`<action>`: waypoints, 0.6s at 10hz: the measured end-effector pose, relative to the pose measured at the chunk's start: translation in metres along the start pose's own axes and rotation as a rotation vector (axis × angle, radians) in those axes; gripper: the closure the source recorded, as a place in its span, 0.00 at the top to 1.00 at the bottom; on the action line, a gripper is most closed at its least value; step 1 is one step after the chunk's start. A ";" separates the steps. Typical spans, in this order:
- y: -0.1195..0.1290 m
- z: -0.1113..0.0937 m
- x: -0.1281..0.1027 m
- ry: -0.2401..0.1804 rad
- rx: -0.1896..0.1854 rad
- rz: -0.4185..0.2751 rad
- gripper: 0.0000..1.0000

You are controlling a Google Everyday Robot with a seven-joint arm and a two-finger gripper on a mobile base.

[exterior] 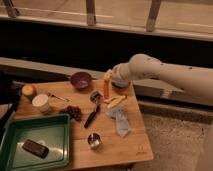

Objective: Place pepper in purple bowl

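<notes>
The orange-red pepper [106, 89] hangs upright just above the wooden table [131, 146], below my gripper [107, 79]. The gripper is at the end of the white arm that reaches in from the right, and it is shut on the pepper's top end. The dark purple bowl [80, 80] stands at the table's back edge, a short way left of the pepper and apart from it.
A second bowl [120, 84] sits just right of the pepper. A pale yellow piece [115, 102], a grey cloth [120, 121], a black-handled utensil [92, 115], a metal cup [94, 141], dark grapes [75, 112], a white cup [41, 103] and a green tray [33, 131] lie around.
</notes>
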 end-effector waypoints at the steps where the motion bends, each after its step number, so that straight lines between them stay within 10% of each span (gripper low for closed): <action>1: 0.016 0.018 -0.008 -0.005 -0.036 -0.008 0.00; 6: 0.062 0.080 -0.045 -0.046 -0.199 -0.007 0.00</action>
